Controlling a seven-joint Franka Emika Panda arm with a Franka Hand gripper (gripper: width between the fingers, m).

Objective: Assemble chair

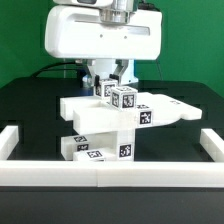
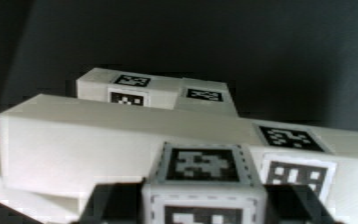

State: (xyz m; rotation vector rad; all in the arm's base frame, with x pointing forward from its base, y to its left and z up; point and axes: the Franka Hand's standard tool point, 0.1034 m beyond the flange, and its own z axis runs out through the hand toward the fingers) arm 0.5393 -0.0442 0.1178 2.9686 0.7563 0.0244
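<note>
The chair parts are white blocks with black-and-white tags, stacked at the table's middle. A wide slab point(image 1: 110, 113) lies across a lower tagged block point(image 1: 97, 148), with a flat rounded piece point(image 1: 172, 109) sticking out toward the exterior view's right. My gripper point(image 1: 118, 92) comes down from above and is shut on a small tagged post point(image 1: 124, 99) that stands on the slab. In the wrist view the post point(image 2: 202, 172) sits between my dark fingers point(image 2: 110, 205), above the slab point(image 2: 123, 135) and a tagged block point(image 2: 155, 88) behind it.
White border rails run along the front point(image 1: 110, 176) and both sides point(image 1: 12, 140) of the black table. The robot's white body point(image 1: 105, 35) hangs over the stack. A green wall stands behind.
</note>
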